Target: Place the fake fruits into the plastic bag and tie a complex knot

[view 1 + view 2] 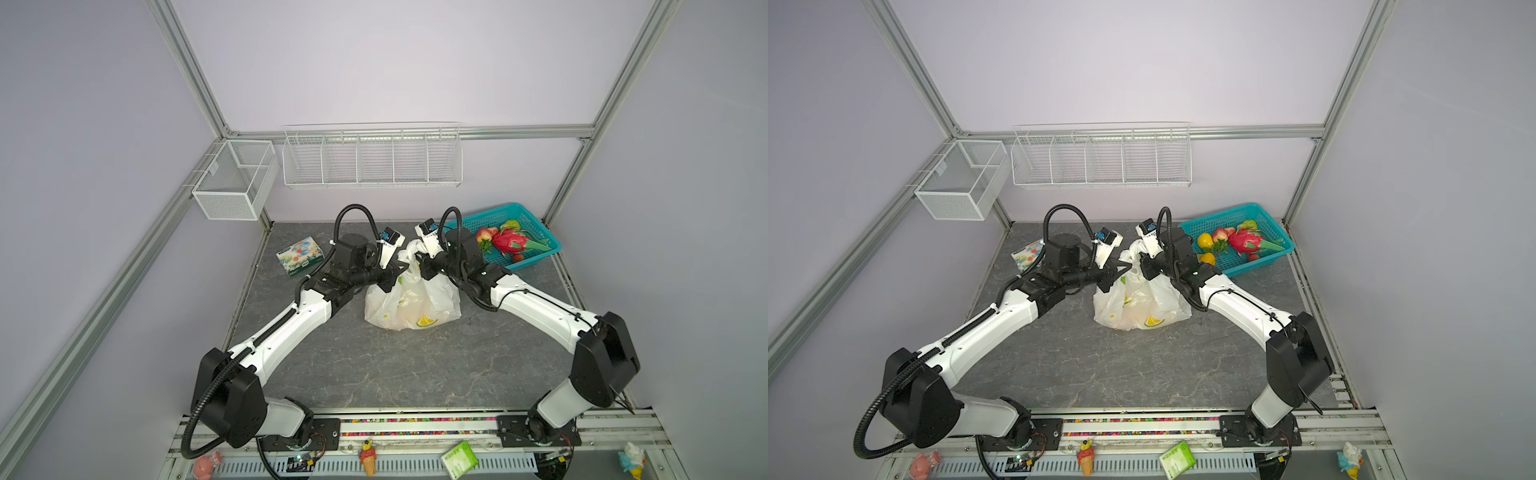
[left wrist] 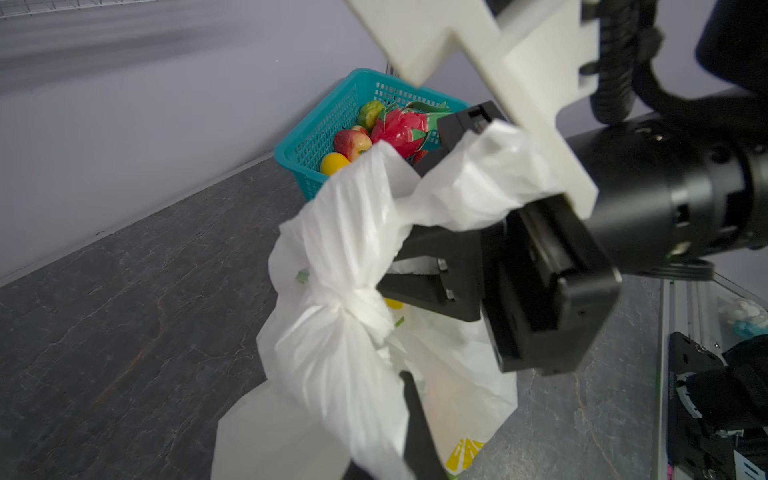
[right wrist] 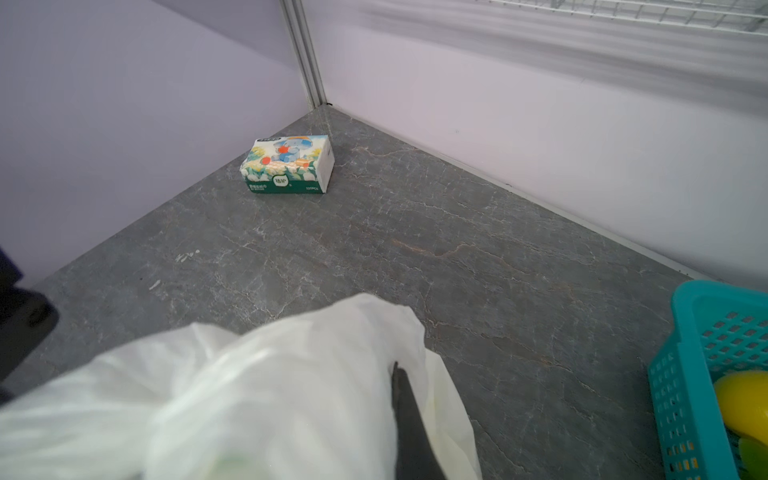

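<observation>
Gripping one plastic bag [image 1: 411, 303] from opposite sides, the left gripper [image 1: 402, 268] and right gripper [image 1: 419, 262] meet almost tip to tip above the grey table [image 1: 415, 374]. Both pairs of jaws are pressed together on the bag's white handle plastic. In the left wrist view, the right gripper's two black fingers [image 2: 440, 245] pinch a strip just beside the single bunched knot [image 2: 361, 299]. The left gripper's one visible finger [image 2: 415, 415] lies against a gathered tail leading up to that knot. The knot sits directly between the two sets of jaws. Below them the bag's body slumps on the table, a hazy orange shape showing through beside one printed lemon slice; how many pieces are inside cannot be told. Behind the right jaws stands one teal basket [image 1: 1262, 264] holding at least six fruits [image 1: 1223, 235]: one pink dragon fruit [image 1: 1246, 242], one red-yellow peach, two orange-yellow citrus, one green-yellow piece and one small red strawberry. Beyond the left jaws, well apart, lies one printed tissue box [image 1: 300, 255]. Two wire racks [image 1: 372, 156] hang on the walls.
</observation>
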You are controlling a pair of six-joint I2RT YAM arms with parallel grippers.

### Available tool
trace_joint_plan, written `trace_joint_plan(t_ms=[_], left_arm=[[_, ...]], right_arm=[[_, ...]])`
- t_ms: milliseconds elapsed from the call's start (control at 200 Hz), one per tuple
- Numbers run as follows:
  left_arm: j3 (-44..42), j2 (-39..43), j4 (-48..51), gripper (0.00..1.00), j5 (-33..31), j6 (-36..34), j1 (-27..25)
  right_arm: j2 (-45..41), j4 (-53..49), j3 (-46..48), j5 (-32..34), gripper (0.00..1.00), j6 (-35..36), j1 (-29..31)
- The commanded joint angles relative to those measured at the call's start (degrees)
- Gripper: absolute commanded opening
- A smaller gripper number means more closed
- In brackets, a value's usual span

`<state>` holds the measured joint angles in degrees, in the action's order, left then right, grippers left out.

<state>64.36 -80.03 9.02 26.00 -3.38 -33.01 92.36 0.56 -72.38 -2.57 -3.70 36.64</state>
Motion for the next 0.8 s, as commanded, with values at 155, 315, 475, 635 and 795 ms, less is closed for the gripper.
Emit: trace_joint_plan(t_ms=[155,315,475,635,795], left_arm=[[1.29,-1.00,-1.33,0.00,-4.25,1.56,-0.91],[2.62,-1.88,-2.33,0.00,-6.42,2.73,-0.91],[2.70,-1.91,-6.80,0.00,-2.67,7.34,-0.95],[2.17,-2.19,-10.65,0.00,1.48,11.68,-0.93],[2.79,-3.72,-11.24,0.00,2.50,12.28,-1.31]], right_arm=[[-2.29,4.85,1.23,0.06,0.07,-8.28,-0.27],[-2.39,5.61,2.46,-4.28,0.07,-8.09,-0.27],[-2.27,5.24,4.25,-0.87,0.07,-6.95,-0.26],[-1.67,4.77,4.63,2.22,0.07,-7.53,-0.17],[-1.02,6.03,4.66,0.41,0.07,-8.61,0.01]])
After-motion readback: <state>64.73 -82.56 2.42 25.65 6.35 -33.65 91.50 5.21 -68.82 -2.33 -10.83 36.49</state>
